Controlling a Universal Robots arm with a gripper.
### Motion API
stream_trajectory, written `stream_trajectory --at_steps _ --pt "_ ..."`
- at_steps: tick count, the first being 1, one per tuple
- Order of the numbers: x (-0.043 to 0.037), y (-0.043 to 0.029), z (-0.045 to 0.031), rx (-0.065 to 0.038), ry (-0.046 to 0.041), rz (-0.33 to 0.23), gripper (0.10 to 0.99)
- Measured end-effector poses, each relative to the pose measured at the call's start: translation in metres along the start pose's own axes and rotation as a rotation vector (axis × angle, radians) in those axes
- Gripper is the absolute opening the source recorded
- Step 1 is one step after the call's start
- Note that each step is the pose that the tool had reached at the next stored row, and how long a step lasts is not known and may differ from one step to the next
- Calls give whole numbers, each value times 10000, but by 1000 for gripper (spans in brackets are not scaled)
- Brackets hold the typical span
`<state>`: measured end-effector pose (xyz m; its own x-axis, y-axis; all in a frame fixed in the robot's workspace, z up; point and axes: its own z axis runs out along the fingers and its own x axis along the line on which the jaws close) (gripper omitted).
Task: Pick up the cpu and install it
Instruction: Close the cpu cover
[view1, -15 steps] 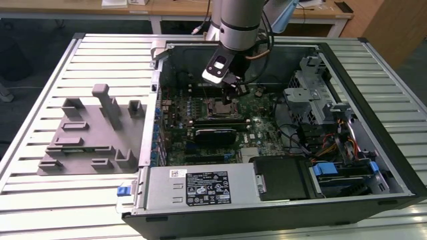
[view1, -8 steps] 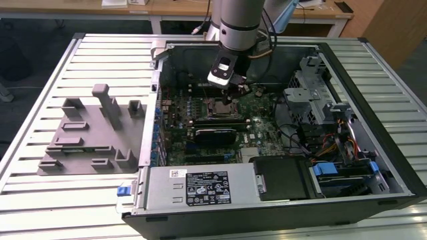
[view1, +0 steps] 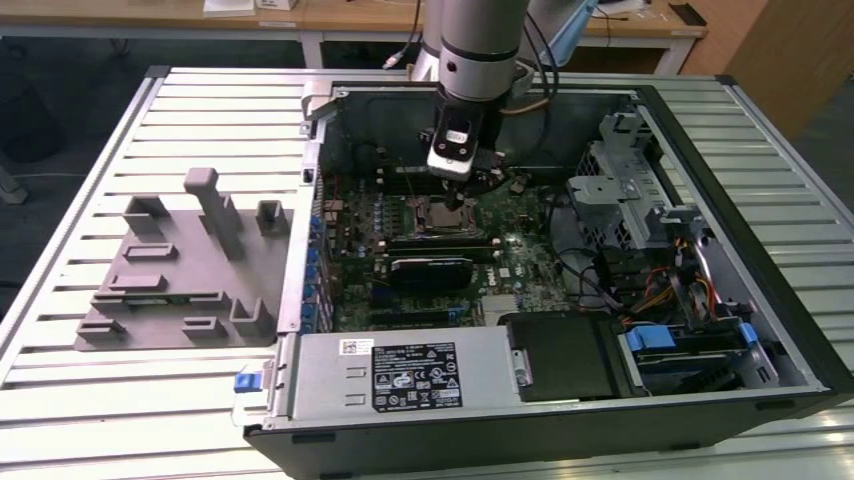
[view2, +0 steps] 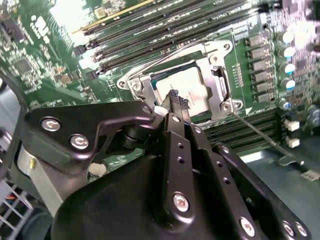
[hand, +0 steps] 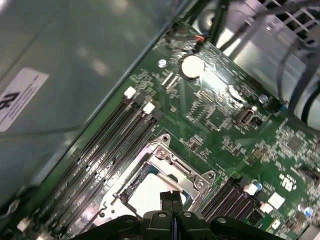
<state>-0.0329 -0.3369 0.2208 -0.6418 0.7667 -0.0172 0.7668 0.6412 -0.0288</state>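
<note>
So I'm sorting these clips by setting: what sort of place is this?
Probably a robotics lab or test workshop: an opened desktop computer case lies on a slatted metal table, a robot arm reaches into it above the motherboard, and wooden desks stand behind.

Exterior view looks down on the computer case (view1: 534, 437); both wrist views closely face its socket (view2: 220, 86) (hand: 174, 161)

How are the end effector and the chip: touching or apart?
Cannot tell. In the second wrist view the end effector overlaps the chip, hiding any gap.
</note>
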Motion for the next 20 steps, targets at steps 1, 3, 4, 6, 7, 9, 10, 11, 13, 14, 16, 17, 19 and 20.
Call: stream_trajectory --at_steps 1,3,4,6,7,9,10,11,13,14,16,17,19,20 --pt "0 0 0 -3 -5 -179 106" --pt "0 0 1 -9 -16 -555 106" --pt "0 0 1 -12 -21 -734 106" --pt "0 0 2 -19 -31 -1094 106" --pt "0 0 2 -22 -37 -1274 106" --pt "0 0 2 -28 -47 -1633 106" --pt "0 0 2 -31 -53 -1825 106" --pt "0 0 3 -35 -58 -2003 106" --pt "0 0 3 -41 -68 -2363 106" --pt "0 0 3 -44 -73 -2543 106" --pt "0 0 3 -52 -84 -2918 106" --pt "0 0 4 -54 -89 -3099 106" --pt "0 0 4 -60 -99 -3458 106" --pt "0 0 4 -63 -105 -3639 106"
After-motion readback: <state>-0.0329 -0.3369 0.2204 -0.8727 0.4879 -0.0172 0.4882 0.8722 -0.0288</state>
